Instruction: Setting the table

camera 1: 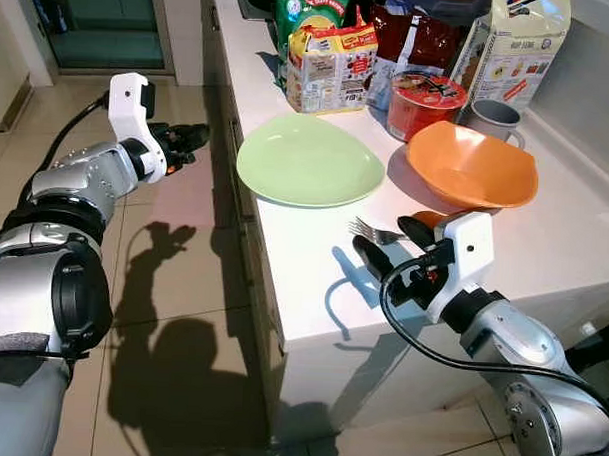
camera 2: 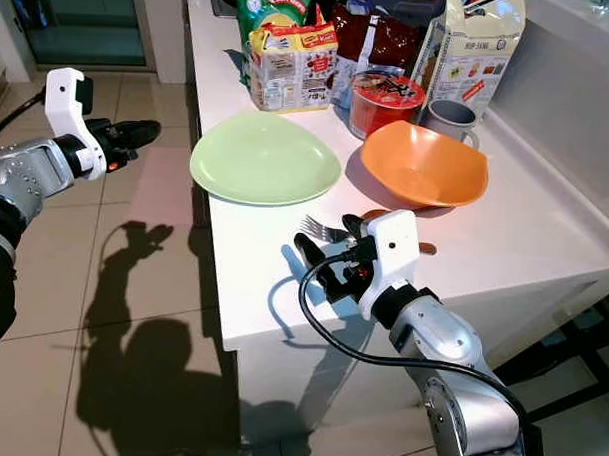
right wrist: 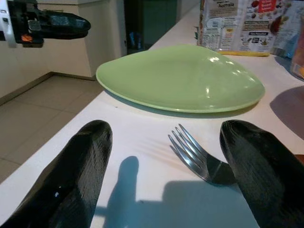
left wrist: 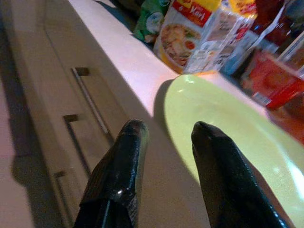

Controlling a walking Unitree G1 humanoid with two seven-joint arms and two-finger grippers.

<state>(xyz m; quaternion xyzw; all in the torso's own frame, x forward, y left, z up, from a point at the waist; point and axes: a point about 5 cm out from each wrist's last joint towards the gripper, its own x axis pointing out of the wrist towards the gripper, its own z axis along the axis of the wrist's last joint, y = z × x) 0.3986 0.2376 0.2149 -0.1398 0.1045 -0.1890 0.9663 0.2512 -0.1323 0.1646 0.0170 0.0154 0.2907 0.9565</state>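
A pale green plate (camera 1: 309, 161) lies near the left edge of the white counter (camera 1: 544, 246), with an orange bowl (camera 1: 472, 166) to its right. A metal fork (camera 1: 375, 231) lies on the counter in front of the plate, its tines toward the plate. My right gripper (camera 1: 394, 244) hovers open just over the counter, one finger on each side of the fork's neck (right wrist: 209, 168). My left gripper (camera 1: 187, 141) is held out over the floor, left of the counter edge, open, its fingertips (left wrist: 133, 137) pointing at the plate's rim (left wrist: 209, 109).
Food packets (camera 1: 330, 64), a red noodle cup (camera 1: 425, 102), a grey mug (camera 1: 493, 118) and a cereal bag (camera 1: 521, 45) crowd the back of the counter. Drawer handles (left wrist: 90, 99) line the cabinet front below the edge. Tiled floor (camera 1: 182, 284) lies to the left.
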